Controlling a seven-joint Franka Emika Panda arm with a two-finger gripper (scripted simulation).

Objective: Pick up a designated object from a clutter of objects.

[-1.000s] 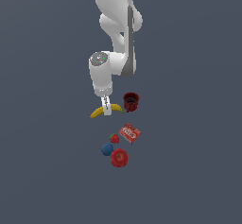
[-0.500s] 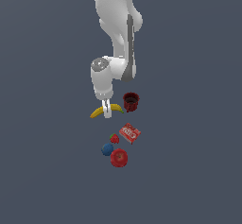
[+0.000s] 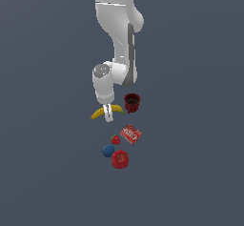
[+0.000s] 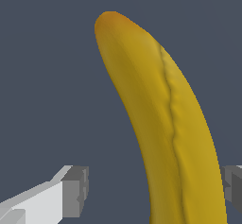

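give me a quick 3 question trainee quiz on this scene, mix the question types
1. True or false: the hand has its fingers on either side of the banana.
2. Multiple choice: which item sits closest to the red apple? A) dark red mug B) blue round fruit C) banana
3. Fill in: in the wrist view, the pads are ____ the banana, with a gap showing on one side.

Key
1. True
2. B
3. not touching (the hand is open)
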